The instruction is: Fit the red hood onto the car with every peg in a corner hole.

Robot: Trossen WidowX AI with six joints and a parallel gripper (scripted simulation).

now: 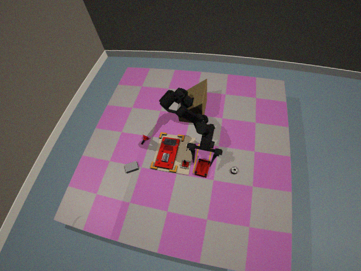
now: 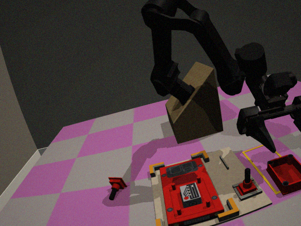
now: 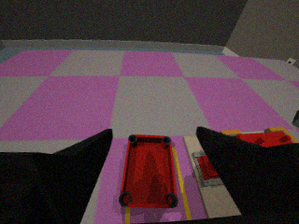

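The red hood lies on the table with its hollow side up, round bosses in its corners. It overlaps the front end of a yellow outline. My gripper is open and empty above the hood, its fingers spread to either side; one finger is outside the exterior view. The red chassis sits in the jig between orange corner brackets. The engine block is on its deck, with upright pegs around it.
A red part with an upright black stem stands in a square holder between chassis and hood. Another red, black-stemmed part lies left. A grey block, a metal ring and the arm's wooden wedge also show.
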